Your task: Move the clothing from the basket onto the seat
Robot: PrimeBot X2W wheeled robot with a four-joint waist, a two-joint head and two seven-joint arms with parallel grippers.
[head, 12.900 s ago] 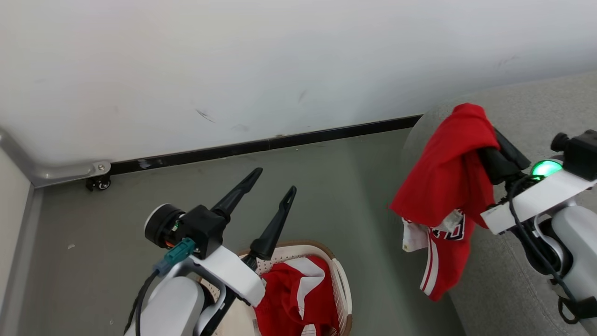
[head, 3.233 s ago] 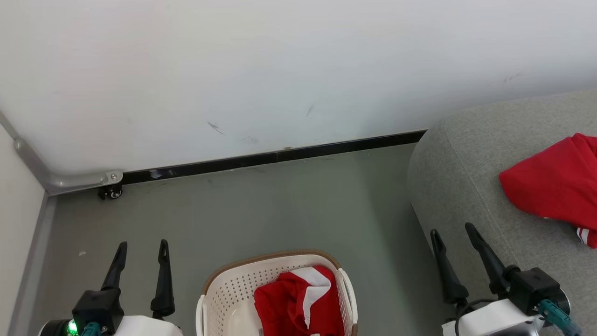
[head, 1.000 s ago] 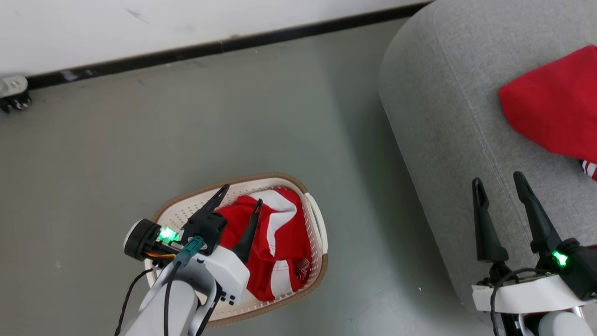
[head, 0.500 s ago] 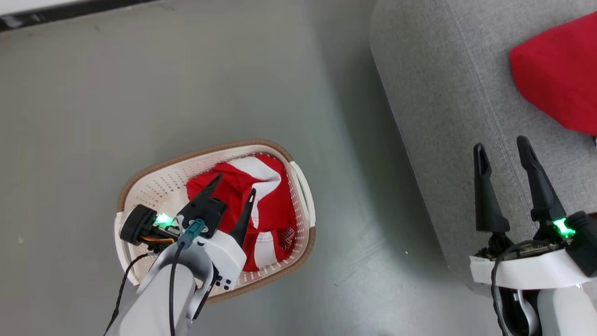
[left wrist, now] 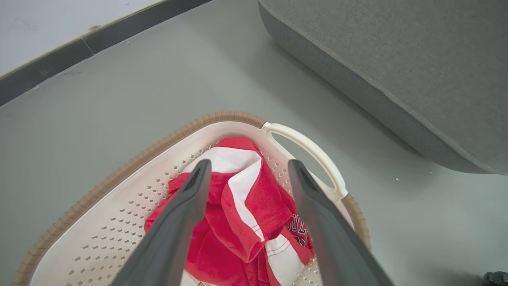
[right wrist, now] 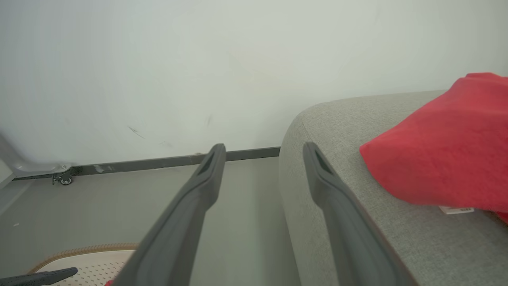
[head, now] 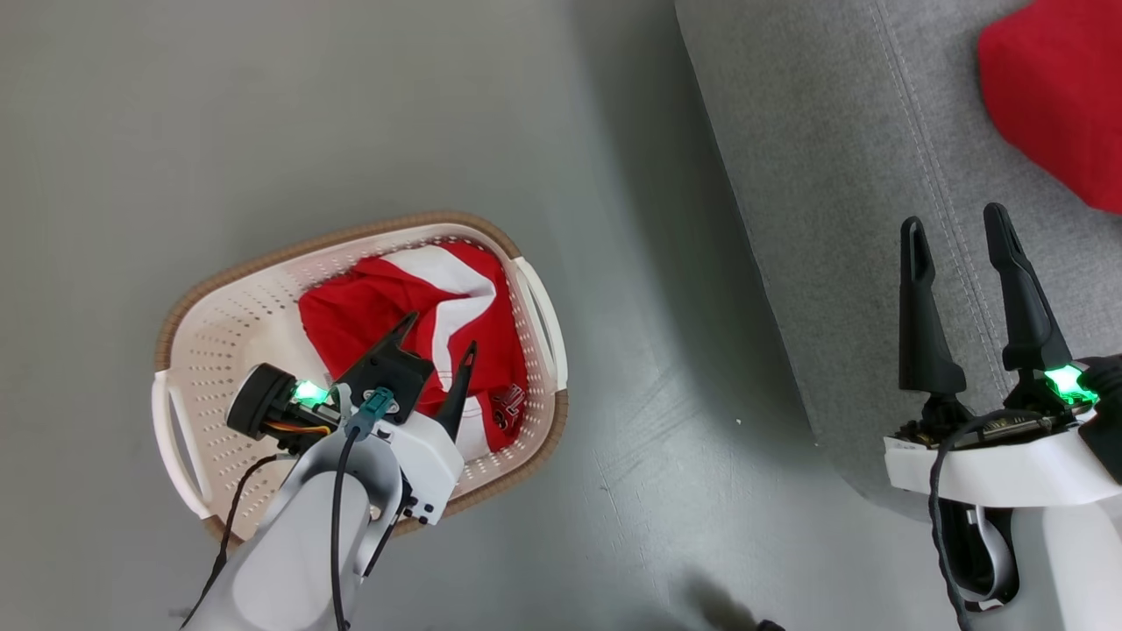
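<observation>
The left gripper (left wrist: 249, 163) has its jaws spread wide with nothing between them. Its fingers point down into the basket (head: 351, 235), right over a crumpled red garment (left wrist: 246, 222). From here I cannot tell whether the tips touch the cloth. That garment has white panels and a bit of dark lettering, and it lies bunched in the right part of the basket, up against the wall by the right handle slot. The left part of the basket shows bare perforated plastic. The basket stands on the grey floor (head: 263, 114), clear of the seat (head: 833, 175) to its right.

The right gripper (head: 954, 219) is also wide open and holds nothing. It hangs over the left edge of the seat, fingers pointing toward the far wall (right wrist: 198, 59). Farther right on the seat lies a second red garment (right wrist: 444, 151), apart from the gripper, with a small white tag (right wrist: 456, 209) peeking out at its near edge. A dark baseboard (right wrist: 246, 153) runs along the foot of the pale wall, and a small caster (right wrist: 63, 179) sits by it at the far left.
</observation>
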